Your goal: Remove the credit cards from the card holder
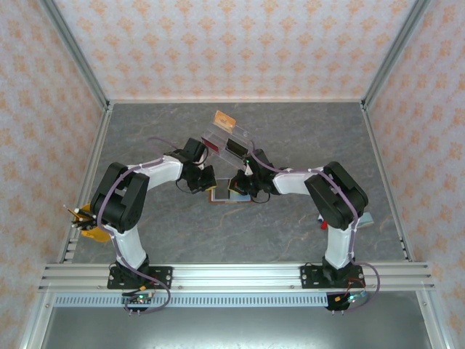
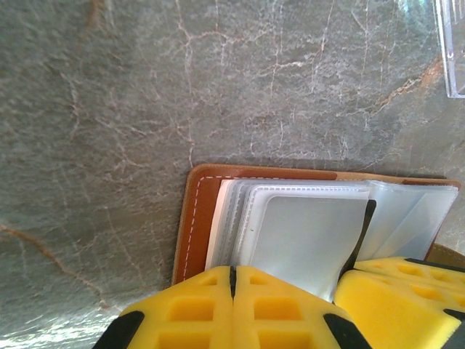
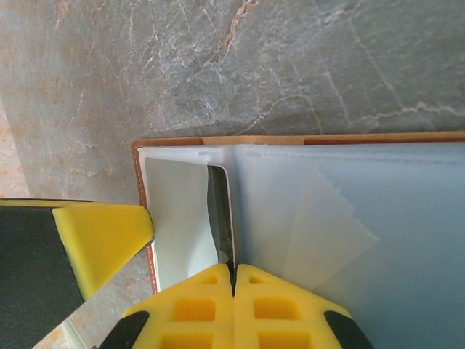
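Note:
The brown card holder [image 1: 220,196] lies open at the table's middle, its clear sleeves fanned out [image 2: 305,233]. My left gripper [image 2: 233,267] is shut, its tips resting on the near edge of the left sleeves; I cannot tell whether a sleeve is pinched. My right gripper [image 3: 234,266] is shut on the lower end of a thin dark credit card [image 3: 221,211] that lies flat in a left sleeve beside the brown stitched cover [image 3: 138,156]. A tan-orange card [image 1: 225,120], a red card [image 1: 212,145] and a black card [image 1: 235,147] lie behind the wallet.
A clear plastic tray [image 1: 243,134] sits behind the wallet under those cards; its corner [image 2: 452,51] is in the left wrist view. An orange-yellow object [image 1: 91,220] sits by the left arm's base, a blue-grey item [image 1: 365,218] by the right arm. Patterned walls enclose the table.

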Available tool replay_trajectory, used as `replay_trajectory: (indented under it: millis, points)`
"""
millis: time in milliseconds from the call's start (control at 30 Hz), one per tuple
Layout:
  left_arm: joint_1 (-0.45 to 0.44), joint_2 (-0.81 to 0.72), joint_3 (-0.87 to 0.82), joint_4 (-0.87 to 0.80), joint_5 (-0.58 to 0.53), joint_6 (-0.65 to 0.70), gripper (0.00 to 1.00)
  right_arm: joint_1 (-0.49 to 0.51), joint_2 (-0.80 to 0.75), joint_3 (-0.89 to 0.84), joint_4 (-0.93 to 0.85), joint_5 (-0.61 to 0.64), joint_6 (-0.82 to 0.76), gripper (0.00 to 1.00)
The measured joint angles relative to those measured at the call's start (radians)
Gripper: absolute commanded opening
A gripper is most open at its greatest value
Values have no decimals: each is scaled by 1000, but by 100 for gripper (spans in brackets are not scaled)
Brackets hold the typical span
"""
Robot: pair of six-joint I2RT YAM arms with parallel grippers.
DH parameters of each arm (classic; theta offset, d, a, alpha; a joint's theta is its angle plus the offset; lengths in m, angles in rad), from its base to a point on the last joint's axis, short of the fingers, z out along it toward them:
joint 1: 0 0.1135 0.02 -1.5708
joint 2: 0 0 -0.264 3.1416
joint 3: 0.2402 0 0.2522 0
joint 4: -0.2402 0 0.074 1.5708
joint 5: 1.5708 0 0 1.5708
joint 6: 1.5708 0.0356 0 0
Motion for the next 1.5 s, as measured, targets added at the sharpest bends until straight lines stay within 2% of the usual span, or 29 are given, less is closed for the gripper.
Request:
replay_trajectory:
  millis: [367, 733, 833, 1067, 1300, 1500]
  points:
    - [0, 0, 2, -1, 0, 0, 2, -10, -72, -24, -55, 71, -57, 0]
    - [0, 8, 51, -32, 7, 0, 9, -26, -174, -84, -56, 120, -84, 0]
    - [0, 8, 83, -36, 9, 0, 13, -34, -206, -84, -55, 122, -102, 0]
    - [3, -33, 116, -44, 23, 12, 31, -48, -253, -101, -22, 102, -132, 0]
    - [40, -143, 33, 96, 184, -11, 49, -95, -309, -129, 47, 10, -137, 0]
    - [41, -148, 4, 203, 310, -43, 58, -147, -329, -127, 135, -113, -108, 0]
